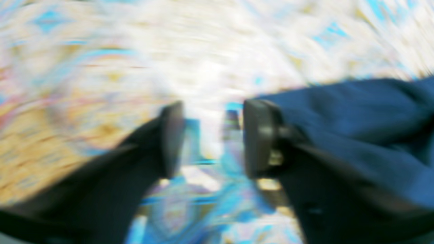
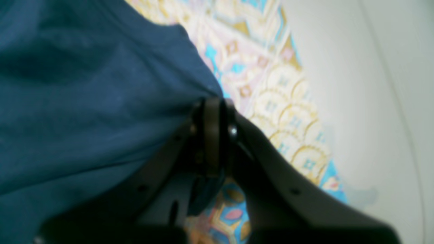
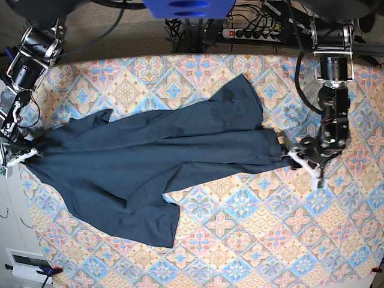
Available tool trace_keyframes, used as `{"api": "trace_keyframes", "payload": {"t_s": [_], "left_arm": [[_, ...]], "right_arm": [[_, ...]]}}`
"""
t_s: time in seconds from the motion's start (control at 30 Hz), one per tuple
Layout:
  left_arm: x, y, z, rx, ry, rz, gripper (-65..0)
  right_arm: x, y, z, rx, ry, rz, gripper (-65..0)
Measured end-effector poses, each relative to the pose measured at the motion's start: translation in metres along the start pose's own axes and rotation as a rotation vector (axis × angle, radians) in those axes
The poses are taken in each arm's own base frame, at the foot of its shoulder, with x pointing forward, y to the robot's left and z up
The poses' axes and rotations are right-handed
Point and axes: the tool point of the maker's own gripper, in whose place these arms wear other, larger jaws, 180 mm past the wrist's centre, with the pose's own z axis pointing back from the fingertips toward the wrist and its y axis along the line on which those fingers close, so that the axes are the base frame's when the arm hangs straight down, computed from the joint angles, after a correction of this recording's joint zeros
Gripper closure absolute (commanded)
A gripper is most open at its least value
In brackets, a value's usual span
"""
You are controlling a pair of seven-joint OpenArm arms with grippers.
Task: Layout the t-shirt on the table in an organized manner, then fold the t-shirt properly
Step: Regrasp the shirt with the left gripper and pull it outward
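Layout unfinished, folding unstarted: t-shirt lies stretched but rumpled on table, right hand pinching its edge, left hand parted and empty.

I see the dark navy t-shirt stretched across the table, wrinkled and uneven, not yet flat. One end reaches the table's edge on the base view's left, the other bunches into a narrow point on its right. A flap rises toward the far side, another hangs toward the near side. The table wears a pink, blue and cream diamond pattern.
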Motion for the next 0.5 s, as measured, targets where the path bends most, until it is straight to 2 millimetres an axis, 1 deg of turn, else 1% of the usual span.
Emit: {"api": "trace_keyframes", "payload": {"t_s": [0.07,0.1,0.17,0.27,0.33,0.4,0.5], "left_arm": [[0.003,-0.015,-0.003,-0.034,0.003,-0.031,-47.6],[0.006,-0.021,-0.005,-0.043,-0.004,-0.049,-48.9],[0.012,-0.034,-0.008,-0.045,0.006,-0.124,-48.9],[0.019,-0.067,-0.014,-0.104,0.008,-0.22,-48.9],[0.018,-0.086,-0.018,-0.142,0.022,-0.273,-48.9],[0.008,-0.092,-0.028,-0.146,0.071,-0.306,-48.9],[-0.008,-0.08,-0.044,-0.104,0.163,-0.361,-48.8]], "right_arm": [[0.002,0.0,0.0,0.001,-0.005,0.0,-0.4],[0.001,0.0,0.0,0.001,-0.003,0.001,-0.4],[-0.001,0.001,0.0,0.002,0.003,0.001,-0.4],[-0.001,0.002,0.0,0.003,0.002,0.001,-0.4],[-0.001,0.003,-0.001,0.004,0.003,0.0,-0.4],[-0.003,0.002,-0.001,0.003,0.007,0.0,-0.4],[-0.002,0.002,-0.001,0.002,0.005,0.001,-0.4]]}}
